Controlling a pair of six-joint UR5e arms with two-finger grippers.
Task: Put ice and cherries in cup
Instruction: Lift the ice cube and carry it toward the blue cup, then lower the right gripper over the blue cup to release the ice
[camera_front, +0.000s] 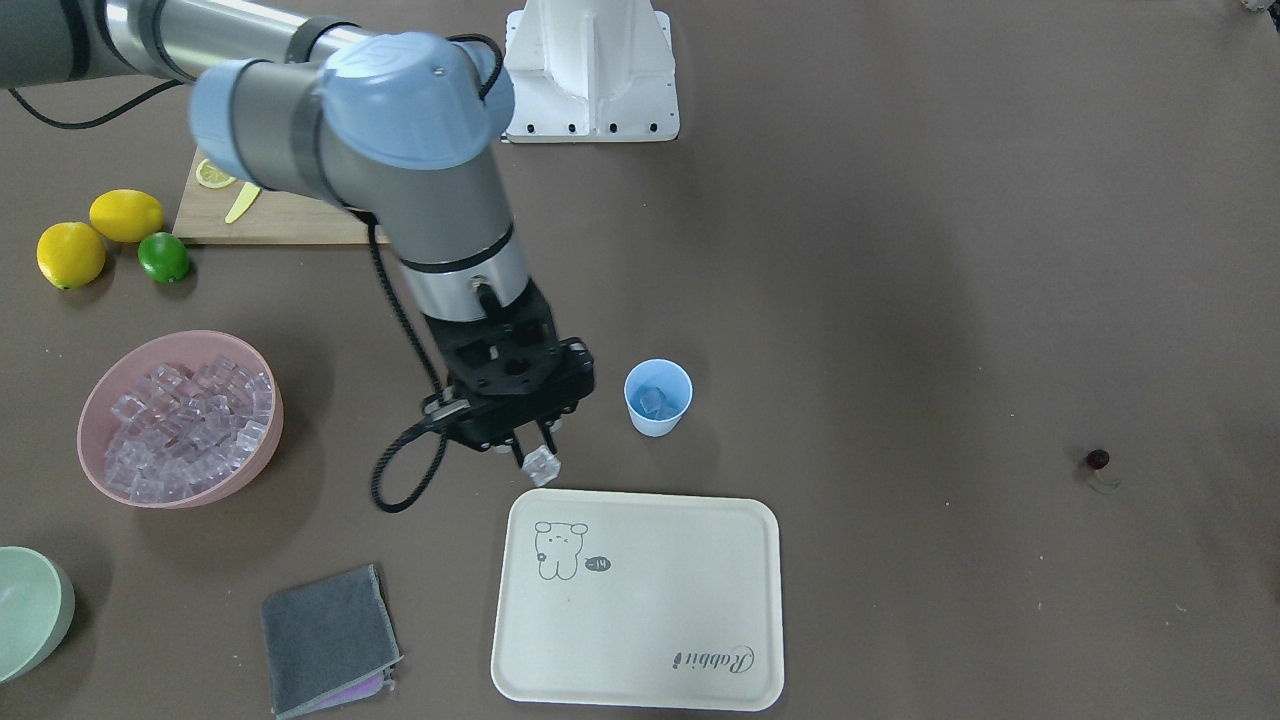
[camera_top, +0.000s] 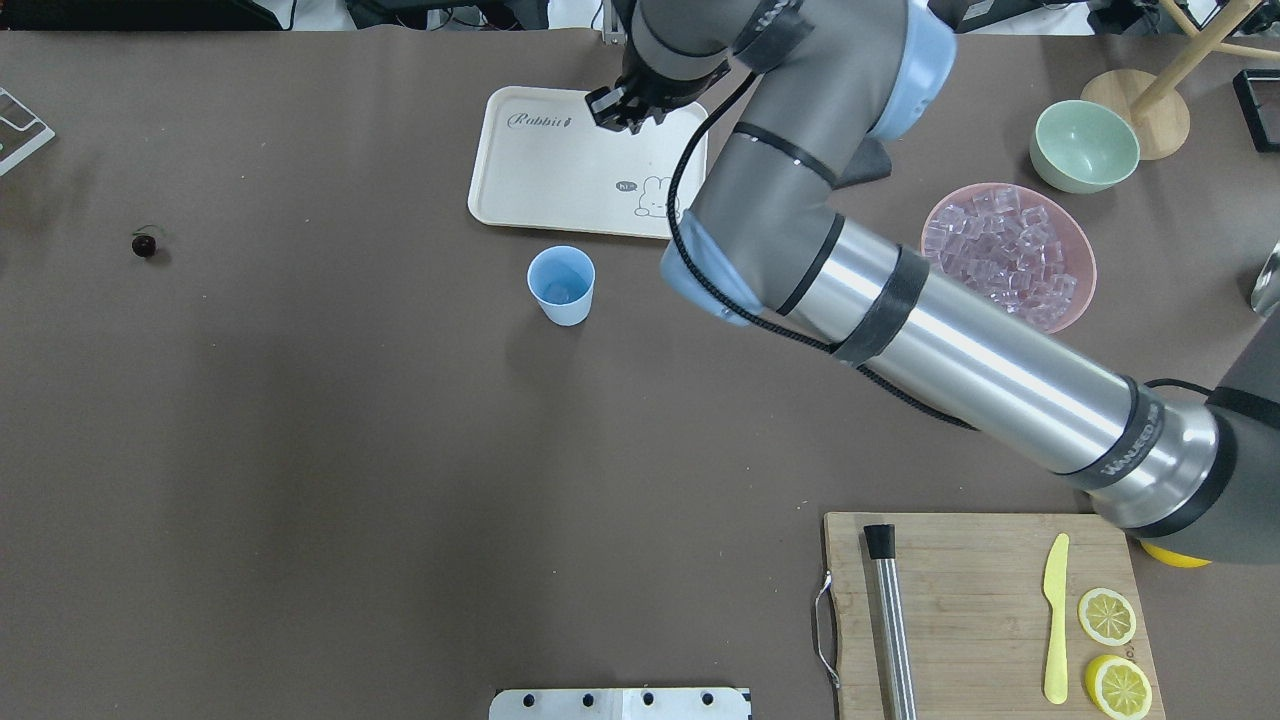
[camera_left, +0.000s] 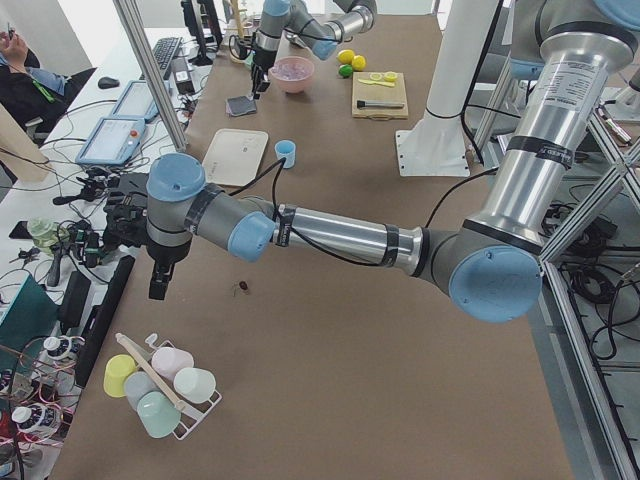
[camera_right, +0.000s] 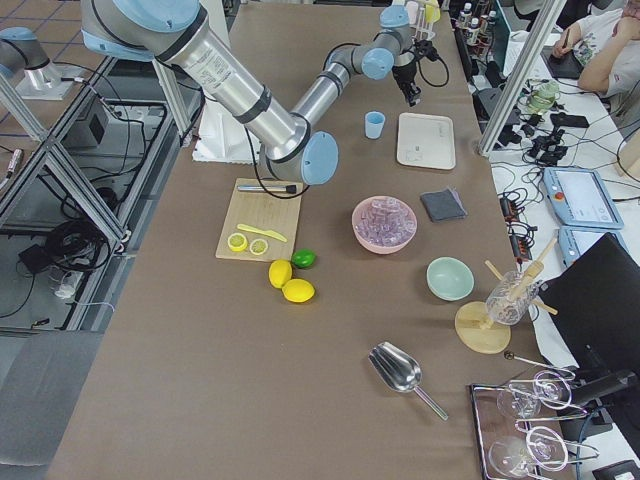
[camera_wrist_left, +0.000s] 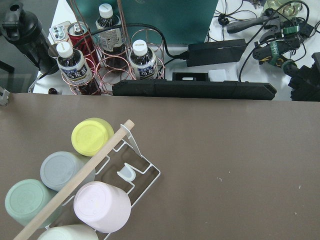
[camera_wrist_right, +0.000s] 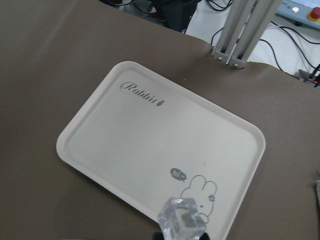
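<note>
Currently the right hand (camera_front: 535, 455) grips 1 clear ice cube (camera_front: 542, 465) between its fingertips, holding it in the air above the counter (camera_front: 900, 300), near the edge of the cream tray (camera_front: 650, 620) that faces the robot. The cup (camera_front: 652, 424) stands upright on the counter just beside that hand, and 1 cube lies inside it. More ice (camera_front: 190, 420) is heaped in the pink bowl (camera_front: 180, 497) on the hand's other side. The cherry (camera_front: 1097, 460) lies alone on the counter, well apart from the cup. The left hand (camera_left: 160, 283) hangs above the counter near the cherry; I cannot tell whether it is open or closed.
</note>
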